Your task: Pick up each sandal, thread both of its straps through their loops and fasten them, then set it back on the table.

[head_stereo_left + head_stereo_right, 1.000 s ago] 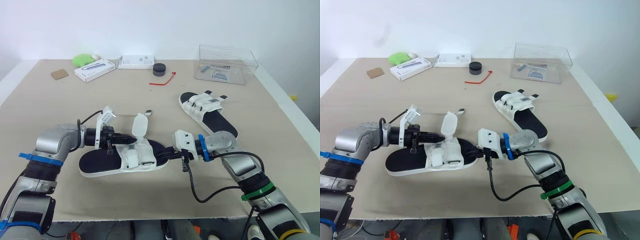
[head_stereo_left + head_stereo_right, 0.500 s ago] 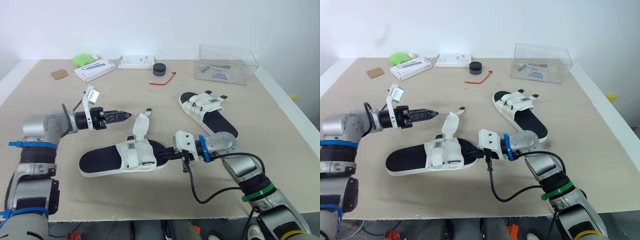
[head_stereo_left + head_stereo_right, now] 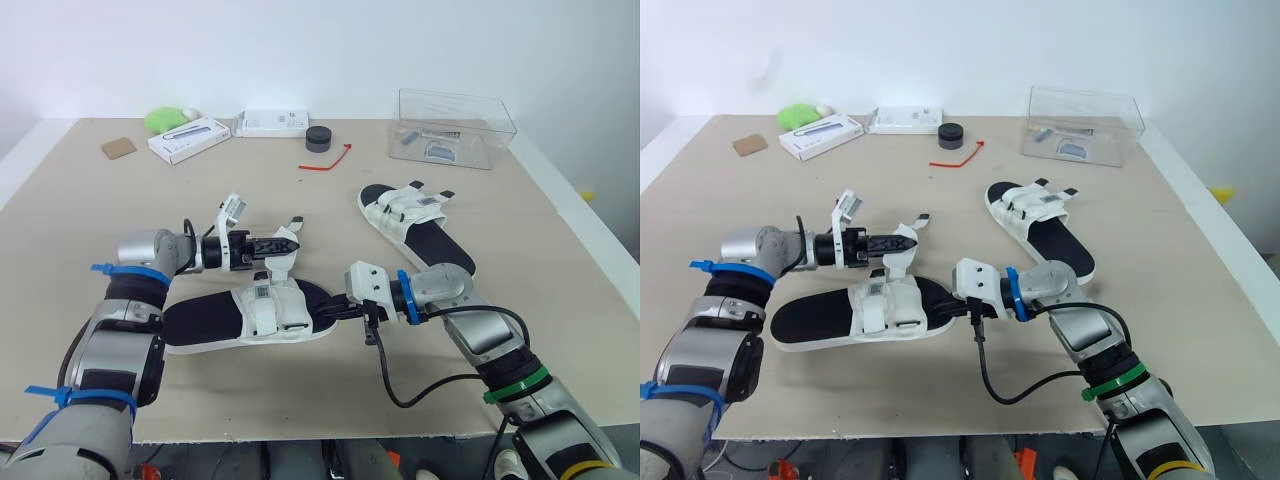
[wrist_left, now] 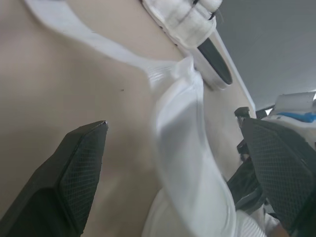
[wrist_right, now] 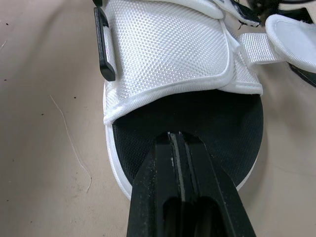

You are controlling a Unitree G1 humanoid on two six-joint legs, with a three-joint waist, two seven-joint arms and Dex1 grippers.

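Observation:
The near sandal (image 3: 245, 315), white with a black insole, lies flat on the table. Its loose white strap (image 3: 280, 255) stands up from the middle. My left gripper (image 3: 272, 243) is open, and the strap (image 4: 182, 128) runs between its spread fingers (image 4: 81, 163) without being pinched. My right gripper (image 5: 178, 136) is shut, with its tips resting on the black insole at the sandal's toe end (image 3: 325, 305). The second sandal (image 3: 415, 225) lies apart to the back right.
A clear plastic box (image 3: 455, 128) stands at the back right. A black round lid (image 3: 319, 138), a red tie (image 3: 328, 160), two white boxes (image 3: 190, 138) (image 3: 272, 122), a green object (image 3: 165, 120) and a cardboard square (image 3: 119, 148) line the far side.
My left gripper was shut at the strap, drew back to the left and opened, then came back around the strap. The strap still stands about as high. The right gripper has stayed on the toe end.

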